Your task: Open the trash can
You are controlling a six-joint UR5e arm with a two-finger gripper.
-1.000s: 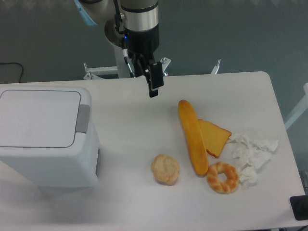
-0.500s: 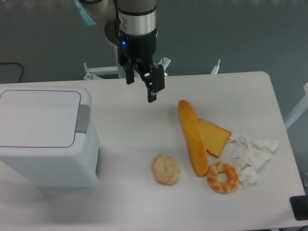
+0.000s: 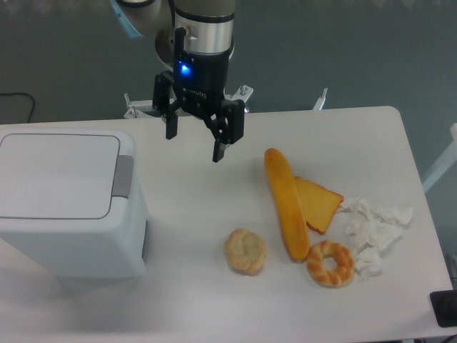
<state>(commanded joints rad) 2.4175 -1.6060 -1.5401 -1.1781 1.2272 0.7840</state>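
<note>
the trash can (image 3: 68,204) sits at the left side of the desk (image 3: 214,307), and it is the biggest thing there. its flat lid (image 3: 57,175) is down and shut, so the job is not done yet. the grey push tab (image 3: 122,176) is on the right edge of the lid, and nothing is touching it. the gripper (image 3: 194,146) hangs in the air over the far part of the desk, to the right of the can and apart from it. its jaws are spread wide and hold nothing. i think the arm has to go left and down to the grey tab and press it, and then the lid should pop up. all of that is still left to do. on the right side of the desk there is food: a long bread (image 3: 286,203), a slice of toast (image 3: 320,204), a round bun (image 3: 245,251) and a bagel (image 3: 330,263), with some crumpled paper (image 3: 375,229) beside them. none of these are in the way of the can.
</note>
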